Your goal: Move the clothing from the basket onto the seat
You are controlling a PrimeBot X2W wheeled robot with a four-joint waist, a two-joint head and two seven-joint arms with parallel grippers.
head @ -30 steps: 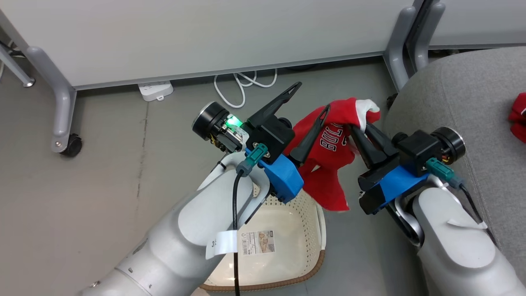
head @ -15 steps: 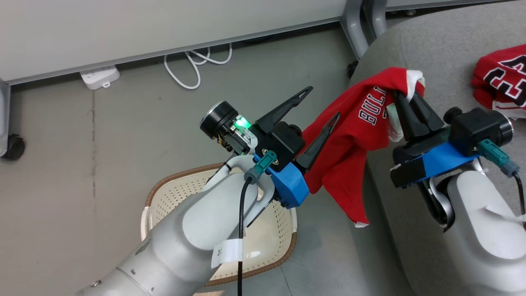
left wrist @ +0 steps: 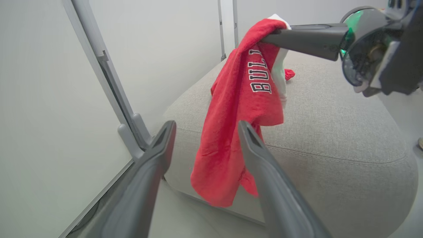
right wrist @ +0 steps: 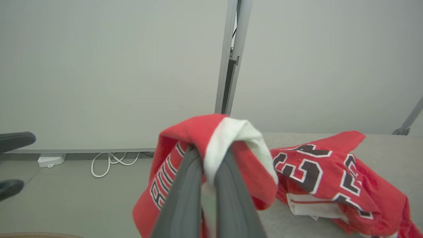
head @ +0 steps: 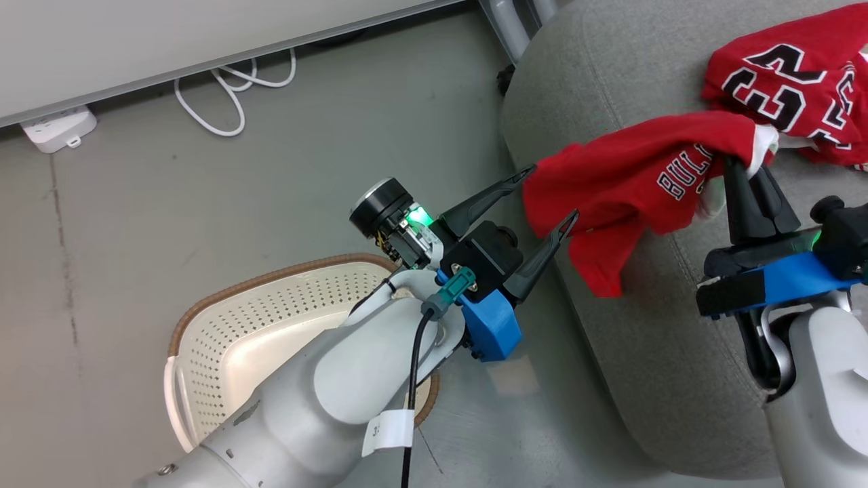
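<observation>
Right tool (head: 742, 169) pinching red garment (head: 630, 179), draped over seat (head: 610, 68) — left tool (head: 554, 192) spread

Grey floor (head: 169, 224), pale wall panel (head: 135, 41), white cable (head: 224, 88).

Your right gripper (right wrist: 208, 152) rises from bottom centre, fingers pinched together on a red, white-trimmed garment (right wrist: 185, 132) draped over them. Just right of it, the "23" jersey (right wrist: 330, 172) lies crumpled on the grey seat (right wrist: 393, 148); a white cable (right wrist: 112, 160) loops on the floor (right wrist: 66, 191), left.
</observation>
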